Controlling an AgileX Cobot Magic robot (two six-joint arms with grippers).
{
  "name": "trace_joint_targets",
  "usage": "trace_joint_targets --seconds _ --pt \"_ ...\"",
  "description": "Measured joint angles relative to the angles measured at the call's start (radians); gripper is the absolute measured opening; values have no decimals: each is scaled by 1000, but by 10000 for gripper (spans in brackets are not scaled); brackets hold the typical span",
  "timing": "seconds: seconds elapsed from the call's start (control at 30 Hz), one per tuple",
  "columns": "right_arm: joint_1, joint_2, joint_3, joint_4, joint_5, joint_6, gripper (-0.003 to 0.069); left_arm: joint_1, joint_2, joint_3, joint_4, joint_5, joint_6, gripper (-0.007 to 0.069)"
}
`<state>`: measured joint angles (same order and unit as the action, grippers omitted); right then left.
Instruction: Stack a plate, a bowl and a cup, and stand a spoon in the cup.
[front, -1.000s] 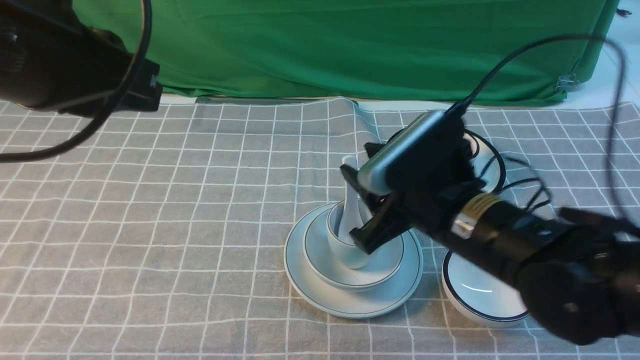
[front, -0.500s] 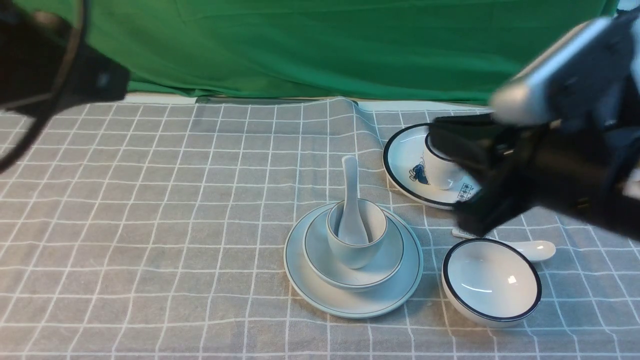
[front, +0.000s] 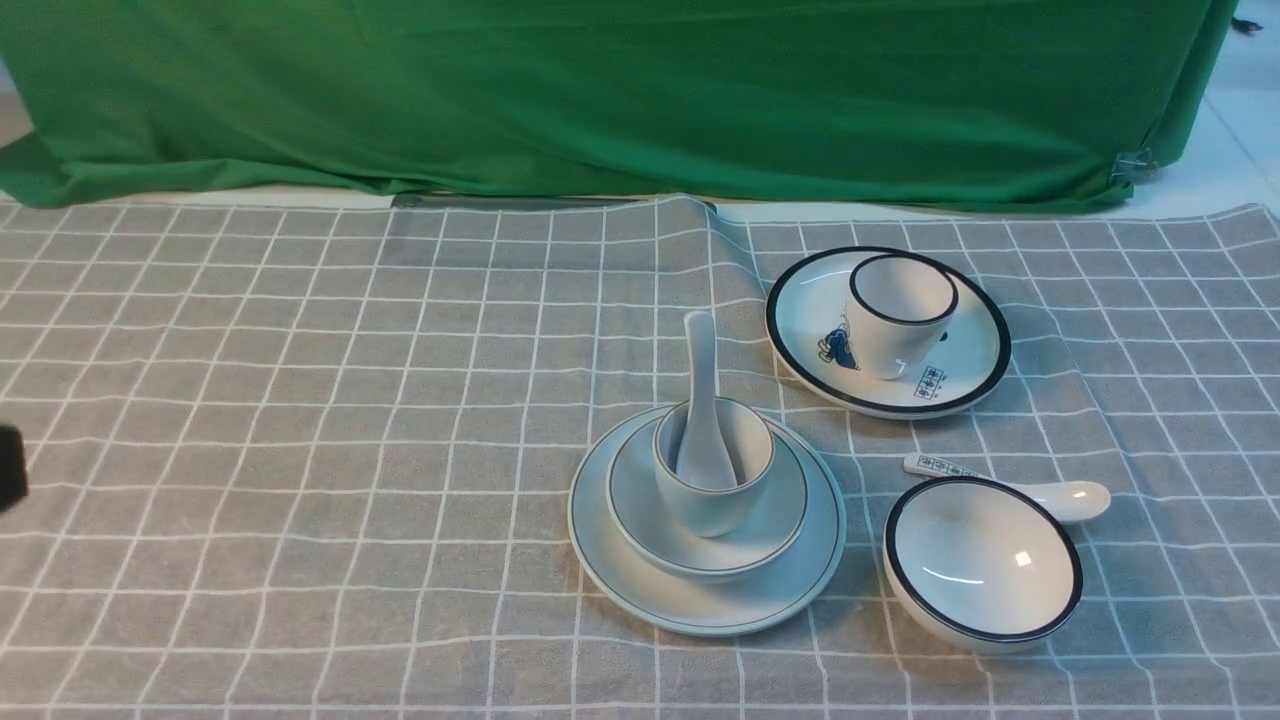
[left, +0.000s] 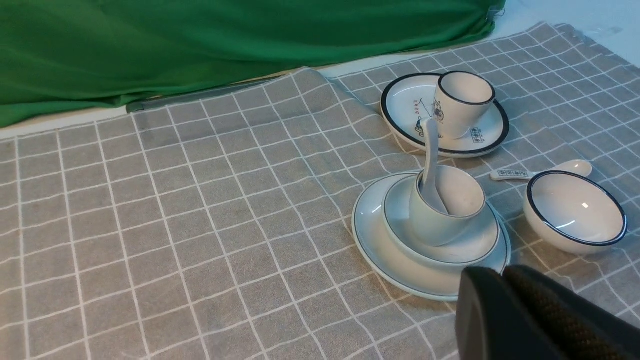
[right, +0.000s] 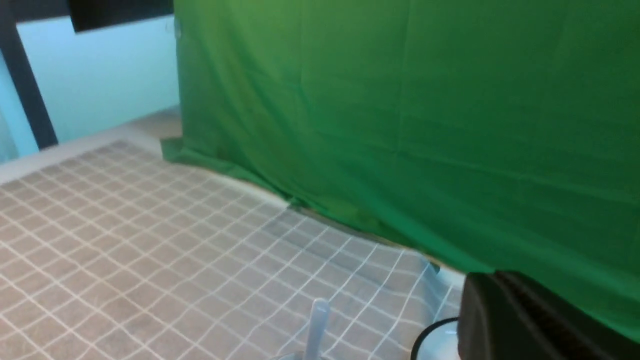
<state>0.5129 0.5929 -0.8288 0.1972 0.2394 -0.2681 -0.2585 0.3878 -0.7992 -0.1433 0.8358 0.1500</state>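
Note:
The pale blue-grey plate (front: 700, 608) lies on the checked cloth, right of centre. On it sits the bowl (front: 782, 505), and the cup (front: 712, 505) stands in the bowl. The spoon (front: 700, 385) stands in the cup, scoop down, its handle leaning toward the back. Neither gripper touches the stack. In the left wrist view, my left gripper (left: 502, 274) is shut and empty, raised well away from the plate (left: 380, 250). My right gripper (right: 494, 279) is shut and empty, raised; in its wrist view the spoon's handle tip (right: 318, 320) shows left of its fingers.
A white black-rimmed plate (front: 965, 375) carrying a white cup (front: 900, 312) lies at the back right. A white black-rimmed bowl (front: 985, 570) and a white spoon (front: 1070, 495) lie right of the stack. A green curtain (front: 640, 90) closes the back; the cloth has a raised fold (front: 700, 230).
My right arm let go of the spoon, pulled up and to the right out of the front view, and its jaws closed empty. The left arm also withdrew from the upper left.

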Motion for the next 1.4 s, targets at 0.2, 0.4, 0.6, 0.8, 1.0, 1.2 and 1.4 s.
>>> trace_joint_targets --seconds 0.2,0.4,0.6,0.8,1.0,1.2,1.4 --pt "-1 -240 84 -1 11 72 19 0 -141 182 -2 -117 0 15" --pt "-1 -422 151 -2 31 148 19 0 -166 287 -70 -280 0 15" --pt "-1 -449 154 -2 51 158 43 0 -166 308 -95 -318 0 15" --pt "-1 -449 155 -2 68 159 80 0 -166 308 -95 -324 0 15" --pt "-1 -449 155 -2 68 159 95 0 -166 308 -95 -325 0 15" --pt "-1 -449 155 -2 68 159 111 0 -166 308 -95 -325 0 15" --pt "-1 -449 155 -2 68 159 125 0 -169 323 -59 -363 45 15"
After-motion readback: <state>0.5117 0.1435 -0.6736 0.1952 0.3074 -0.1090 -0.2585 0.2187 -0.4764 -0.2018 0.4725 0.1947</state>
